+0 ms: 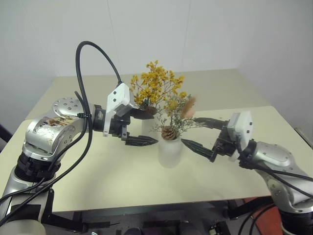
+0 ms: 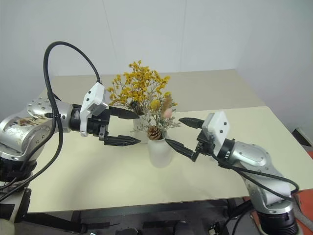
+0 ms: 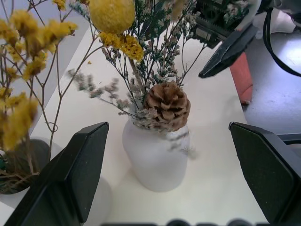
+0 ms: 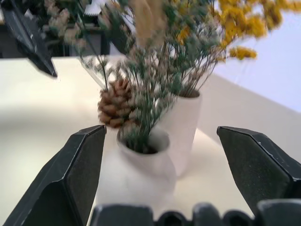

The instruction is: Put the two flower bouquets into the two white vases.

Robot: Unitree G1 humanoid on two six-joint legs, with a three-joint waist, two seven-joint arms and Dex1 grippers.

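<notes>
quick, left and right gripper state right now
Left gripper: open, holding nothing.
Right gripper: open, holding nothing, beside the short vase.

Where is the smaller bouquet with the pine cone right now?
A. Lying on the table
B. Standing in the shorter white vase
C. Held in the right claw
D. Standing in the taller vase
B: the smaller bouquet stands in the shorter white vase, and the right claw is open beside it.
</notes>
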